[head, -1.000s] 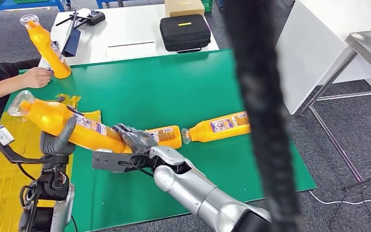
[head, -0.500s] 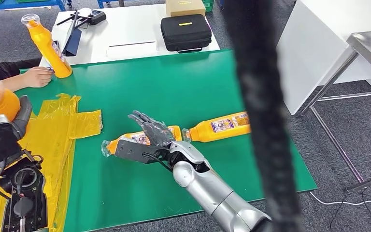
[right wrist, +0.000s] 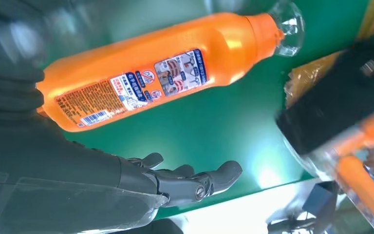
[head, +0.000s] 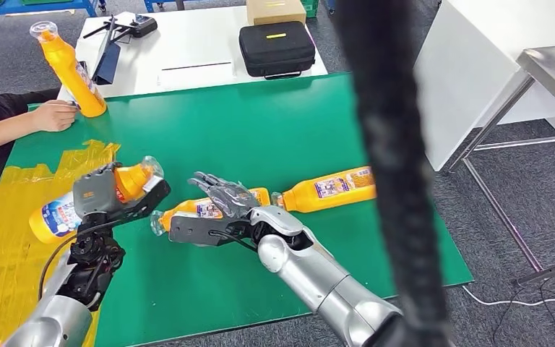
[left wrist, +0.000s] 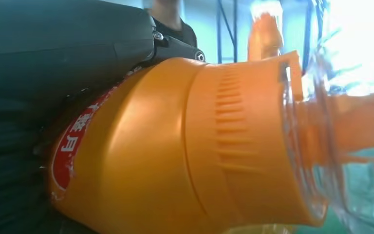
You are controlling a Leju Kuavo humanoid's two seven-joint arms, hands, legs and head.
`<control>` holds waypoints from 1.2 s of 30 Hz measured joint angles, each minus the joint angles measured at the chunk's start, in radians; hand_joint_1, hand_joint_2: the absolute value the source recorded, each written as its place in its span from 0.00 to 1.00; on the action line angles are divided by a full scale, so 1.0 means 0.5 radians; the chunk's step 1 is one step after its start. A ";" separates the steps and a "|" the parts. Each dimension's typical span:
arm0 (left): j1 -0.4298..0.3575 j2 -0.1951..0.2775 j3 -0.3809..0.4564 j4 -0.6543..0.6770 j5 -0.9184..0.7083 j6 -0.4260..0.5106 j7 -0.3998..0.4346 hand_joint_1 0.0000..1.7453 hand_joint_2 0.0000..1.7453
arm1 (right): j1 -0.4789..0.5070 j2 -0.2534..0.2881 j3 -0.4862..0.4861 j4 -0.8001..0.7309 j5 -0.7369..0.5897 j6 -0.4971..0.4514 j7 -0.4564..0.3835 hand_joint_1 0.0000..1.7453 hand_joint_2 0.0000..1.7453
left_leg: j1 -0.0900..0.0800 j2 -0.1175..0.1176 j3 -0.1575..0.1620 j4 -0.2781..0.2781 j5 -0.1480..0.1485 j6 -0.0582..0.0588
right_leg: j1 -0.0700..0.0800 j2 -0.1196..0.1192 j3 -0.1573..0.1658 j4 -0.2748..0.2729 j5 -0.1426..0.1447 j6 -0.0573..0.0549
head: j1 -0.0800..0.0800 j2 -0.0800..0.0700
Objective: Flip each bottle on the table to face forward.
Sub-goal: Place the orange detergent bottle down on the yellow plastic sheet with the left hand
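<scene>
My left hand [head: 107, 194] grips an orange bottle [head: 56, 215] held level above the table's left side, its clear cap [head: 149, 168] pointing toward the middle; the left wrist view shows the bottle's neck [left wrist: 185, 146] up close. A second orange bottle [head: 188, 210] lies on the green table [head: 260, 130], with my right hand [head: 224, 199] spread over it and not gripping. The right wrist view shows this bottle [right wrist: 165, 73] lying label up beside my fingers [right wrist: 190, 183]. A third bottle [head: 329, 188] lies just to the right. A person's hand [head: 54, 116] rests beside a fourth bottle [head: 69, 69] at the far left.
Yellow plastic sheeting [head: 14, 238] covers the table's left end. Behind is a white table [head: 188, 50] with a black case [head: 277, 48], a cardboard box [head: 274, 10] and a controller [head: 134, 26]. A thick black post [head: 390, 144] crosses the foreground. A metal table [head: 549, 65] stands at the right.
My left hand swung its bottle up to the far left, then brought it down level with the cap toward the middle. My right hand stayed open over the second bottle.
</scene>
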State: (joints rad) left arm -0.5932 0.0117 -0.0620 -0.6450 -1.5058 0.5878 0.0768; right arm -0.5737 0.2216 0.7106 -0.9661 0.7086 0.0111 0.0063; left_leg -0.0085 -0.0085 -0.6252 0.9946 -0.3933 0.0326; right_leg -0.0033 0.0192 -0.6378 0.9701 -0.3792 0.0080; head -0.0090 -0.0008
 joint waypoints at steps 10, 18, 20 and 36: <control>-0.152 0.038 -0.041 0.428 0.144 -0.362 0.024 0.00 1.00 | -0.098 -0.027 0.082 0.168 0.044 0.060 0.001 0.00 1.00 | 0.000 -0.003 -0.002 0.000 0.000 0.000 | -0.001 -0.002 0.000 0.000 0.000 0.000 | 0.000 0.000; -0.218 0.041 0.004 0.526 0.220 -0.390 0.108 0.00 1.00 | -0.136 -0.066 0.133 0.284 0.069 0.060 0.007 0.00 1.00 | 0.000 -0.003 -0.001 0.000 0.003 -0.003 | 0.000 -0.003 0.001 0.000 0.001 -0.001 | 0.000 0.000; -0.222 0.041 0.012 0.534 0.229 -0.389 0.106 0.00 1.00 | -0.137 -0.072 0.137 0.298 0.070 0.059 0.008 0.00 1.00 | 0.001 -0.003 0.000 0.000 0.003 -0.003 | 0.001 -0.003 0.001 0.000 0.001 -0.001 | 0.000 0.000; -0.219 -0.034 0.272 0.457 1.115 -0.477 -0.596 0.00 0.00 | -0.268 -0.089 0.161 0.653 0.225 -0.017 0.068 0.00 1.00 | 0.000 -0.010 -0.001 0.000 0.005 -0.002 | -0.001 -0.007 0.002 0.000 0.002 0.001 | 0.000 0.000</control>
State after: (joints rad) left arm -0.7028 -0.0052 0.0738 -0.4163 -0.9482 0.3493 -0.2213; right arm -0.7077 0.1770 0.7912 -0.6396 0.8210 0.0028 0.0401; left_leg -0.0086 -0.0136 -0.6256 0.9946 -0.3908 0.0317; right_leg -0.0036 0.0158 -0.6368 0.9703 -0.3784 0.0083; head -0.0092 -0.0008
